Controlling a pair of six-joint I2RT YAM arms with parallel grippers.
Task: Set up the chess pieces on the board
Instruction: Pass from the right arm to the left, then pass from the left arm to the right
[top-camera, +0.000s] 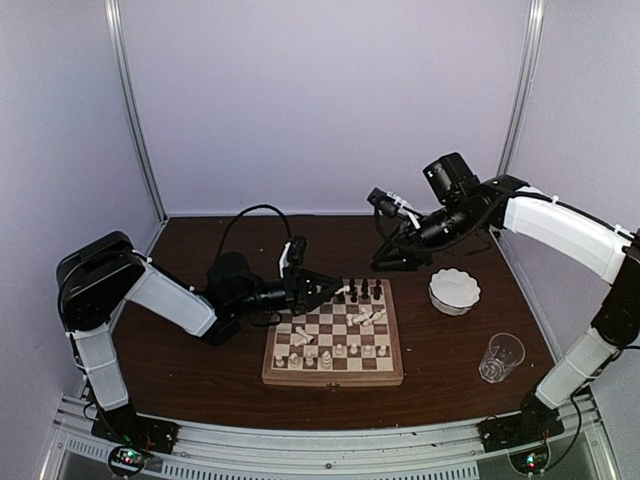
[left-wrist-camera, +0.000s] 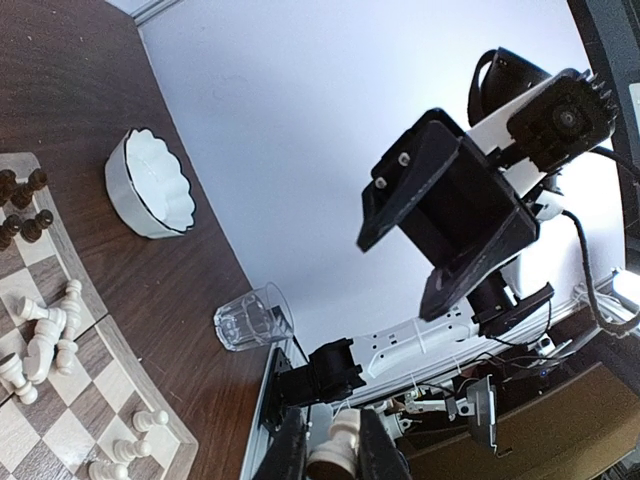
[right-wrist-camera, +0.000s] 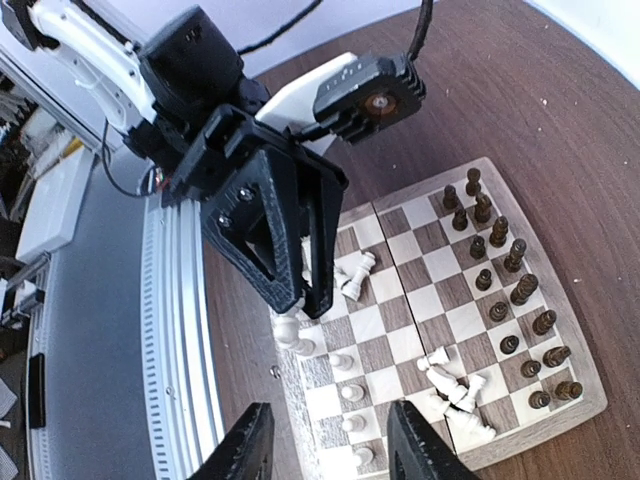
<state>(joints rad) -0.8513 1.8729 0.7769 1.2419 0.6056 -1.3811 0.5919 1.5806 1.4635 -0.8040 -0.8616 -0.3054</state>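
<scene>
Both wrist views show what the left fingers carry: they are closed narrowly on a cream piece, which from above is no more than a pale speck at their tips. The right wrist view shows the right fingers spread wide with nothing between them, looking down on the board. That view gives the clearest layout: dark pieces stand in two rows along one edge, a few cream pawns are upright, and other cream pieces lie toppled in a heap. The overhead view alone places both arms: the left one reaches over the board's far left part, the right one hangs beyond its far right corner, above the counter. A white bowl and a glass stand right of the board, apart from it; the right wrist view misses both.
</scene>
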